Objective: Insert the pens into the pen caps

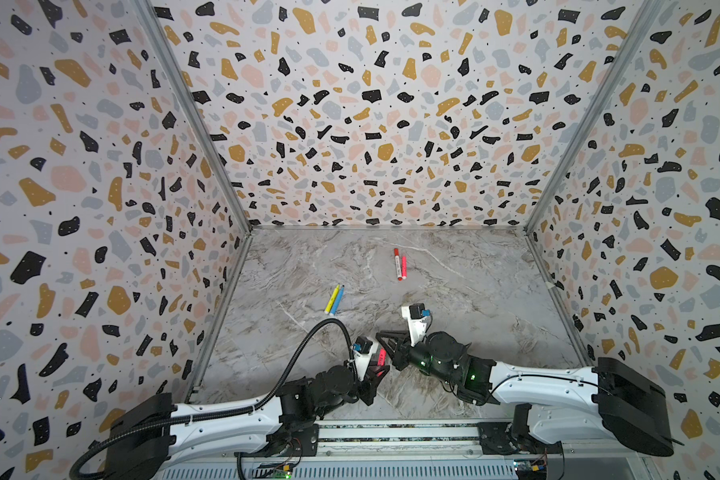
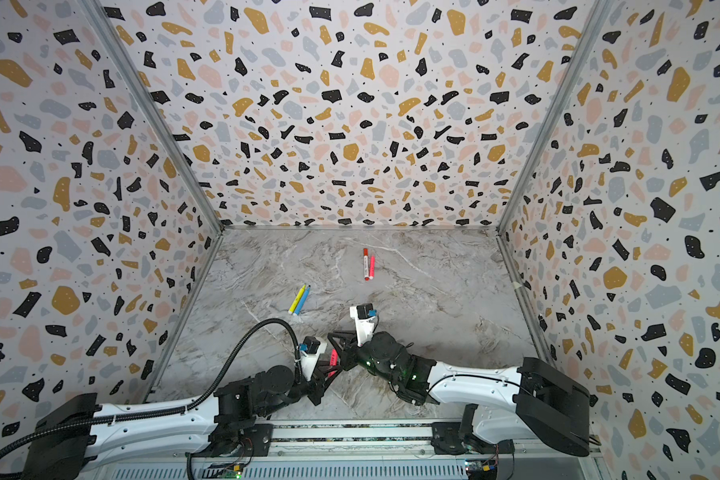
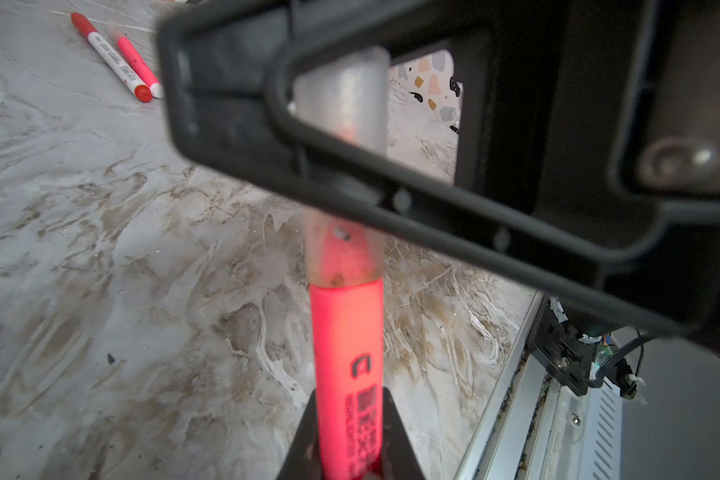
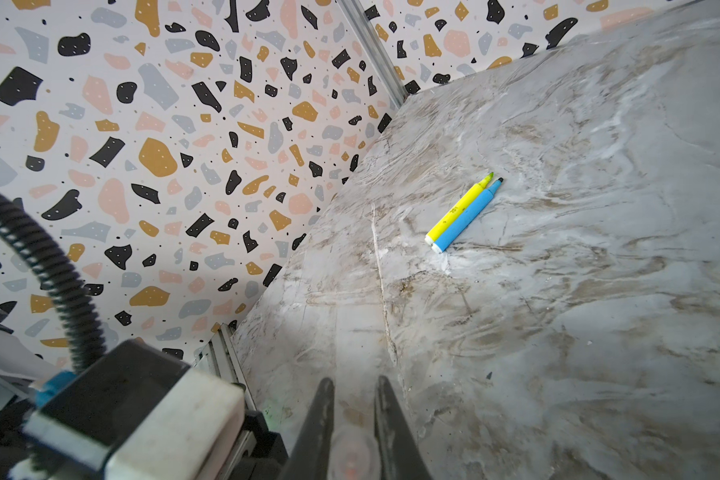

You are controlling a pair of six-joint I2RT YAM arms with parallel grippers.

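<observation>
Where the two arms meet near the front edge of the marble tabletop (image 1: 474, 299), the left gripper (image 1: 378, 369) is clamped on a pink highlighter (image 1: 381, 356). The right gripper (image 4: 353, 388) is closed around a translucent cap (image 3: 341, 104) that sits over that highlighter's tip end, as the left wrist view shows. Farther back, a white-bodied red marker (image 1: 398, 264) lies flat with a second pink highlighter (image 1: 403, 267) touching alongside it. Left of centre, well apart from that pair, a yellow highlighter (image 1: 332, 299) and a blue highlighter (image 1: 338, 300) lie side by side, touching, both uncapped, their tips pointing toward the back wall.
</observation>
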